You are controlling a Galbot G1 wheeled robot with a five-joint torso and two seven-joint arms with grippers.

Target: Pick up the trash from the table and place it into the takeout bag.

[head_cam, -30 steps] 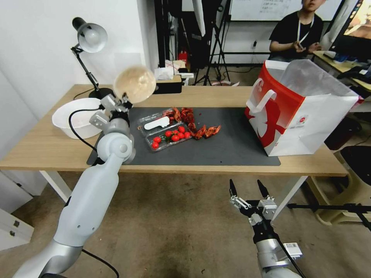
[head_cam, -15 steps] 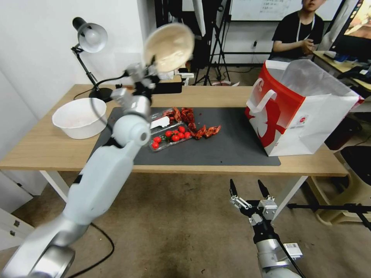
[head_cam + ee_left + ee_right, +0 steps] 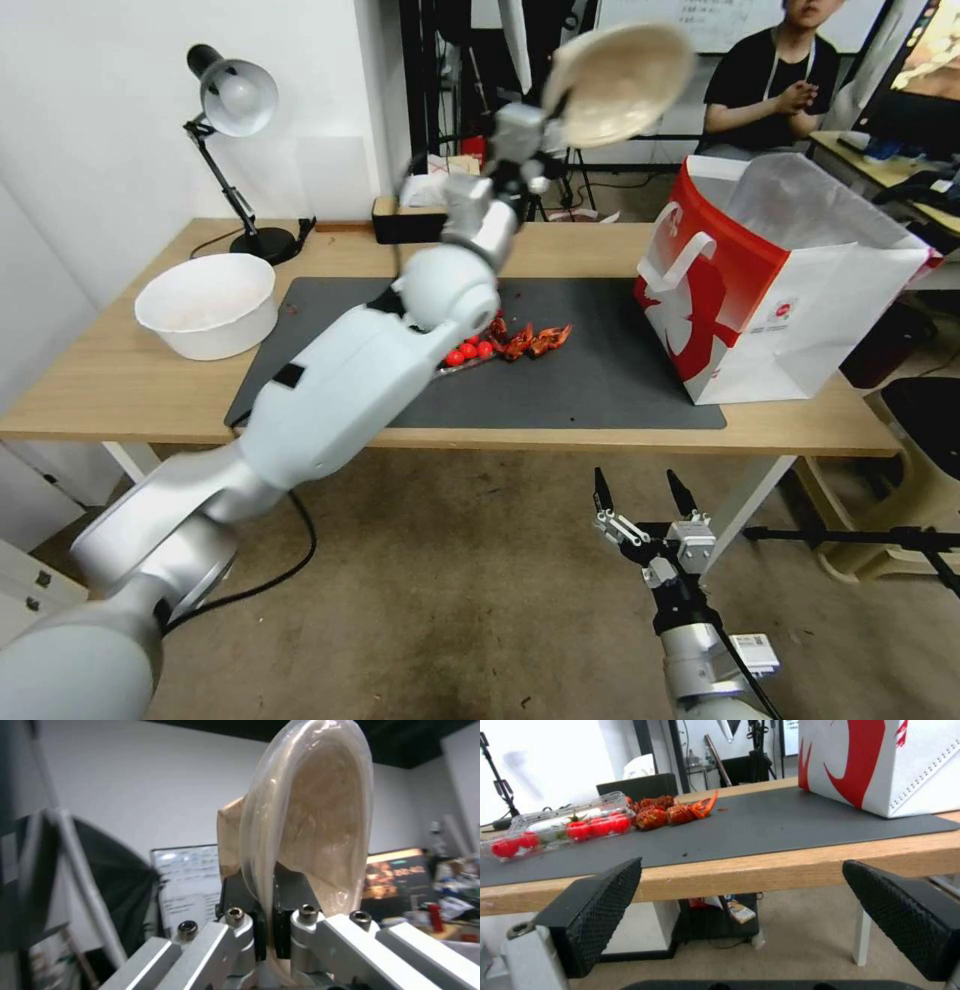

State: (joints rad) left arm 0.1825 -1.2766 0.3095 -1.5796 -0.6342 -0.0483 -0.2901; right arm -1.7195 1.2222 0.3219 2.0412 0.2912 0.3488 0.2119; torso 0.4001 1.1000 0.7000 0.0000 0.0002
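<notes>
One bowl (image 3: 622, 82) aloft, pinched in my left gripper (image 3: 545, 108).
Bag (image 3: 780, 280) lies right, below; right gripper (image 3: 640, 490) spread, idle near.

Our left gripper (image 3: 545, 100) high above table (image 3: 130, 380), bowl (image 3: 620, 80) in it; takeout bag (image 3: 780, 290) below to its right; tomato tray (image 3: 555, 828), crayfish shells (image 3: 530, 340) beneath; our right gripper (image 3: 640, 500) before table edge.

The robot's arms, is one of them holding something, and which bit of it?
Yes. The left end effector pinches the beige shallow bowl by its rim, raised high over the table. The right end effector is open and holds nothing.
</notes>
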